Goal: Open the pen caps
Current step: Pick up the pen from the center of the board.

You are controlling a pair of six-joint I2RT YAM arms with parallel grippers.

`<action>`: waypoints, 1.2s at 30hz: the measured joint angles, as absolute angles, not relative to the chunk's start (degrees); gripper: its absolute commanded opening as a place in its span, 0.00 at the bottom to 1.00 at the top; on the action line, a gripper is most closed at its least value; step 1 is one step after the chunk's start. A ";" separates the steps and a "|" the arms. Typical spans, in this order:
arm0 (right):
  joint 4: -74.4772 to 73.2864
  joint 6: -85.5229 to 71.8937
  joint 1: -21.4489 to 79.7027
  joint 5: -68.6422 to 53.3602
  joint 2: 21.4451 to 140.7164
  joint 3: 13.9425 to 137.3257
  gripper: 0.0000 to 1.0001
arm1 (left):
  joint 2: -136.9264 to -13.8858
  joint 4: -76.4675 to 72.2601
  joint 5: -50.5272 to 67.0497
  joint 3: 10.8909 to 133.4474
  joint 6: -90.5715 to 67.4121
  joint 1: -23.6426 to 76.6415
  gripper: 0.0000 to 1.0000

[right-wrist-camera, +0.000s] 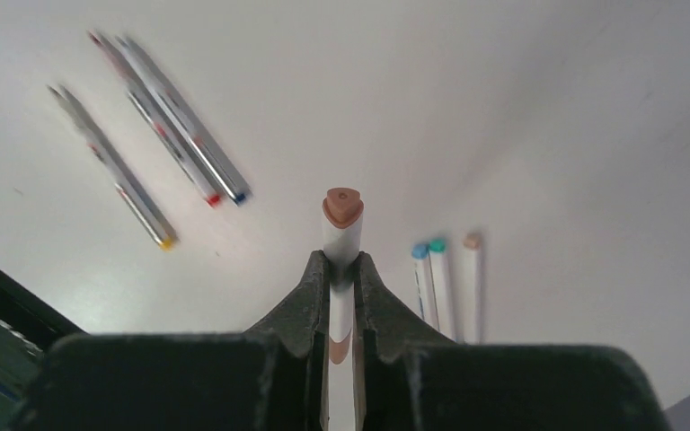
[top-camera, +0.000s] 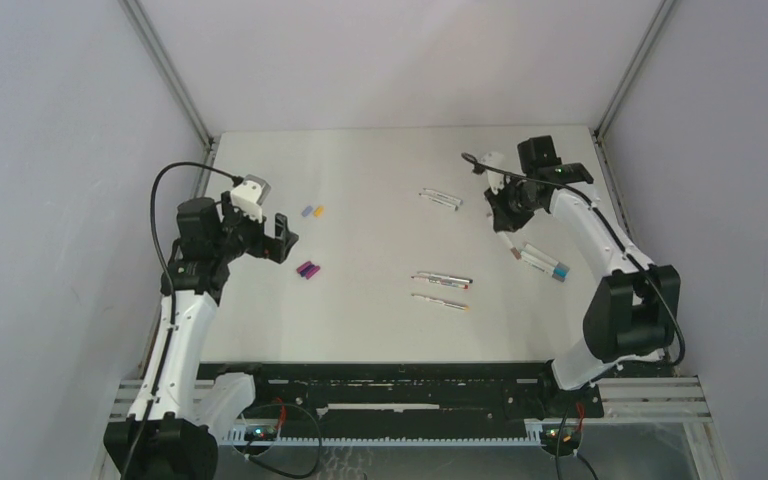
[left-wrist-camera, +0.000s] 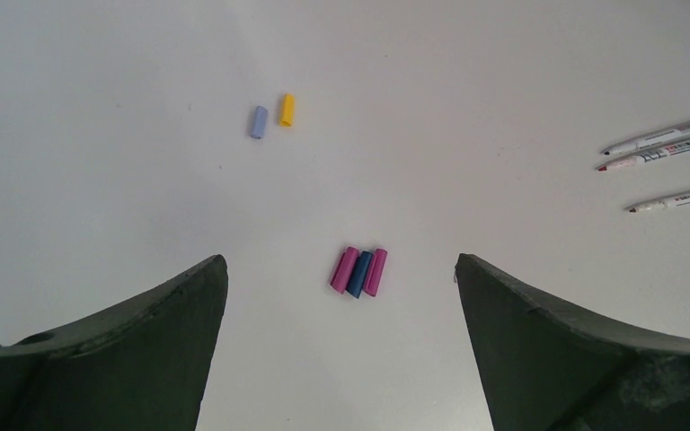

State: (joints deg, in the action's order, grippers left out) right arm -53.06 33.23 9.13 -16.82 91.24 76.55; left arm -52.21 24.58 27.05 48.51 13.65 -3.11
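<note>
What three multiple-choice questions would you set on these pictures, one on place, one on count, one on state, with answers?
1. Where do the three bunched caps lie?
A. on the pens
B. against the right arm's base
C. on the table by the left end effector

2. How many loose caps does the left wrist view show?
A. five
B. two
C. nine

3. What is the right end effector doing?
A. open, empty
B. shut on a pen
C. shut on a loose cap

Answers: C, seen between its open jaws; A, two apart plus three bunched; B, its jaws clamp the tan-capped white barrel.
</note>
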 measured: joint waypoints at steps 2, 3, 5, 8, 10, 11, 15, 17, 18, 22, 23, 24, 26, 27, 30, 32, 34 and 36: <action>-52.49 30.15 9.82 -19.57 88.99 78.83 0.00 | -53.10 24.51 27.09 48.53 13.56 -2.76 1.00; -52.21 28.29 10.26 -20.91 88.18 79.81 0.00 | -53.54 24.45 26.70 48.58 13.54 -2.37 1.00; -51.09 23.73 10.96 -23.92 86.94 81.71 0.00 | -54.50 24.08 25.30 48.75 13.54 -1.02 1.00; -48.56 16.71 11.27 -28.49 86.52 83.64 0.00 | -56.16 23.33 22.41 49.43 13.50 2.35 1.00; -45.60 10.00 11.27 -32.97 86.52 84.14 0.00 | -57.28 23.03 19.90 50.63 13.52 5.15 1.00; -44.86 8.27 11.22 -34.04 86.52 84.18 0.00 | -57.89 22.79 18.24 51.59 13.52 6.87 1.00; -38.96 -3.55 11.25 -39.62 86.67 84.12 0.00 | -60.07 20.67 12.14 56.18 13.58 13.93 1.00; -34.72 -9.67 11.22 -41.54 86.70 83.77 0.00 | -61.36 19.38 9.13 58.54 13.72 17.52 1.00; -32.58 -12.45 11.22 -42.26 86.70 83.33 0.00 | -61.89 18.83 7.97 59.24 13.76 18.79 1.00; -21.89 -24.73 11.22 -43.79 86.70 79.02 0.00 | -65.06 15.64 1.72 61.49 14.13 25.45 1.00; -18.44 -28.51 11.27 -43.83 86.70 77.12 0.00 | -65.98 14.98 0.23 61.82 14.06 26.96 1.00; -16.58 -30.74 11.31 -43.83 86.72 76.05 0.00 | -67.00 14.92 -0.84 62.37 13.91 28.08 1.00; -11.66 -36.21 11.49 -43.53 86.72 73.38 0.00 | -70.39 15.20 -2.72 64.97 13.02 30.24 1.00; -9.76 -38.19 11.62 -43.38 86.72 72.44 0.00 | -72.49 15.31 -3.36 66.67 12.56 31.20 1.00; -3.68 -44.49 11.84 -42.98 87.02 70.32 0.00 | -77.32 16.03 -5.04 70.74 11.44 33.65 1.00; -0.51 -47.70 11.81 -42.87 87.53 69.45 0.00 | -79.68 16.97 -6.17 73.01 11.07 35.92 1.00; 1.65 -50.37 11.60 -42.48 88.05 68.29 0.00 | -80.90 17.74 -7.22 74.26 11.09 38.37 1.00; 2.52 -51.96 11.22 -41.93 88.53 67.22 0.00 | -81.43 18.31 -8.12 74.91 11.14 40.58 1.00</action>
State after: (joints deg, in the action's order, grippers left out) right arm 2.52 -51.96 11.22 -41.93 88.53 67.22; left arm -81.43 18.31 -8.12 74.91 11.14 40.58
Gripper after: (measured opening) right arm 0.035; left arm 0.998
